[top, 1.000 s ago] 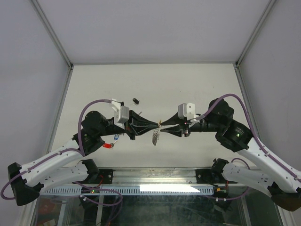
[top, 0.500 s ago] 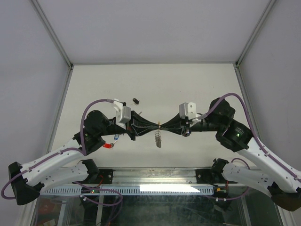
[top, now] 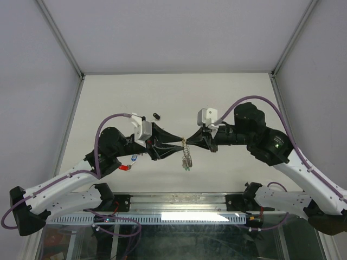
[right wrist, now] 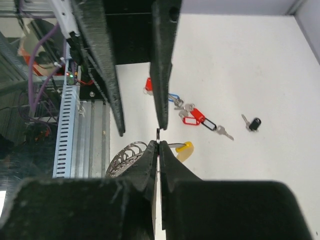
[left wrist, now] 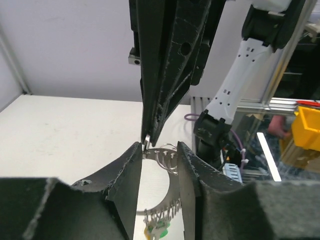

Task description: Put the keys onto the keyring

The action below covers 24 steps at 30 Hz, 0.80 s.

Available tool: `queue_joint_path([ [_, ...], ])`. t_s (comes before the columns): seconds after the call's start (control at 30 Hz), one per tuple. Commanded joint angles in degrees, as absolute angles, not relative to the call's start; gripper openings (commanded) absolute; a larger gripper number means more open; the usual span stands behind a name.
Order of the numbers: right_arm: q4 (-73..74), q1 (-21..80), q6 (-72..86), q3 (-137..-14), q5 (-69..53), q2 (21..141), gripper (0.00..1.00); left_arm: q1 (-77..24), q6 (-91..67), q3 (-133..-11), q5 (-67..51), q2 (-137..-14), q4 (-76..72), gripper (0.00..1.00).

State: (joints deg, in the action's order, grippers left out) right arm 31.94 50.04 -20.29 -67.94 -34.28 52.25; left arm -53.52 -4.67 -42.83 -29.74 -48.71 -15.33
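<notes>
Pale bench (top: 227,97) below, both arms raised and meeting tip to tip above its near-middle. On one side, left pincer (top: 180,142) parted, jaws standing either side of the wire loops in the left wrist view; cannot tell whether the pads touch the wire. Opposite, right pincer (top: 190,141) closed tight on a thin sliver of metal at its very tip, judged to be the edge of the keyring (left wrist: 167,156). Down on the bench, loose keys (top: 128,163) with red and blue tags, well apart from the ring, under the left forearm, so nearer the left arm. The ring's wire coil hanging below the tips, long axis pointing down and away from the tips, green tag (top: 186,167) at its lower end. Keyring itself off the bench, in the air between the two tips, inside the left gap. Small black fob (top: 156,115) farther back, near the left wrist. Yellow tag (right wrist: 184,149) just beside the coil in the right wrist view, attachment unclear. Next step judged: left pincer closing again on the ring in the air while the right steadies it; thin pinch, so risk of the wire slipping.
</notes>
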Motion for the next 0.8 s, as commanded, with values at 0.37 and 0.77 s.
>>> queue_joint_path([
  [0.37, 50.20, 50.26, -0.86, -84.11, -3.95, 67.72, 0.00, -53.01, -4.72, -44.23, -3.19, -49.62, -10.47, 0.65],
  [0.77, 52.18, 50.18, 11.25, -89.28, -2.24, 73.24, 0.00, -53.13, 1.10, -41.96, -11.11, -57.39, -15.36, 0.83],
])
